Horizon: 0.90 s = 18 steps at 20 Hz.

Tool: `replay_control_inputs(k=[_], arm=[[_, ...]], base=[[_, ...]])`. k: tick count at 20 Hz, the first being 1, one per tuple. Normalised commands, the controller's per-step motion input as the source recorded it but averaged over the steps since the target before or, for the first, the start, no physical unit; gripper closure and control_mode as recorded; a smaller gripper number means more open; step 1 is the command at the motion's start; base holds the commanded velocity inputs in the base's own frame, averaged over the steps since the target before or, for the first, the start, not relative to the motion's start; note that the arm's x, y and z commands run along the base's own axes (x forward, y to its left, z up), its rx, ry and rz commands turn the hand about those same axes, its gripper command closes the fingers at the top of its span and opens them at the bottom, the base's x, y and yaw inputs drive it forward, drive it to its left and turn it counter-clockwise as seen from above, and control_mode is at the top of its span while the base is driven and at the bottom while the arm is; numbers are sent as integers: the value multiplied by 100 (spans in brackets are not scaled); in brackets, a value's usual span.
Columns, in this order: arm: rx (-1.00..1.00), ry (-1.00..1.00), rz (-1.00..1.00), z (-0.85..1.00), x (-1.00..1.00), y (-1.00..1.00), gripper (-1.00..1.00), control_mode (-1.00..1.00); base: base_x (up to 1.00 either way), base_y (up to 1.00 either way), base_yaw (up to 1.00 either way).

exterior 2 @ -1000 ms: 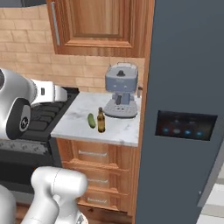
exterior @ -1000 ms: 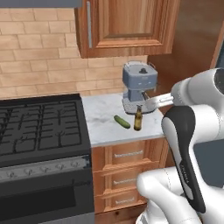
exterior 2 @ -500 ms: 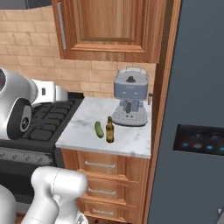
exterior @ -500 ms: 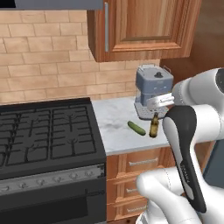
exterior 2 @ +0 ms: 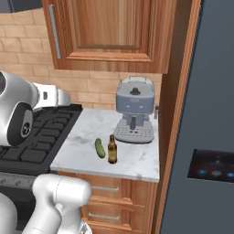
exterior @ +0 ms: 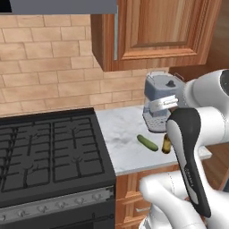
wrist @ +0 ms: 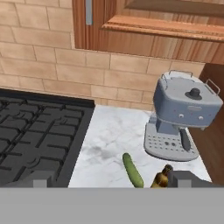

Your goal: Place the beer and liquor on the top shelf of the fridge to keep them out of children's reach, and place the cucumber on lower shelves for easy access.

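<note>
Low in the hand view, the gripper (wrist: 111, 180) shows as two small grey finger tips, one at the lower left (wrist: 38, 179) and one at the lower right, set wide apart and holding nothing. Between those tips, near the bottom centre, the cucumber (wrist: 132, 170) lies flat on the marble counter (wrist: 113, 135), running up and to the left. Just right of it stands the beer (wrist: 161, 178), its gold cap close beside the right finger tip; whether they touch cannot be told.

Near the centre of the right base view, the beer (exterior 2: 112, 149) stands upright just beside the cucumber (exterior 2: 99, 147), both near the counter's front edge. Behind them sits a blue-grey coffee machine (exterior 2: 134, 109). At the right edge rises the fridge (exterior 2: 205, 114), door closed, its dark panel showing blue lights. A black stove (exterior: 49, 152) fills the lower left of the left base view, where the cucumber (exterior: 147, 142) lies right of centre.
</note>
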Motion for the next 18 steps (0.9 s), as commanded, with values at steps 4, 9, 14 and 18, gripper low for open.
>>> replay_control_inputs(k=[4,9,14,18], arm=[[0,0,0,0,0,0,-100,100],[0,0,-2,-6,7,2,-100,-100],[0,0,-6,-40,36,1,-100,-100],[0,0,-9,-59,16,-10,-100,-100]], base=[[49,19,-15],[32,17,-10],[0,0,0],[0,0,0]])
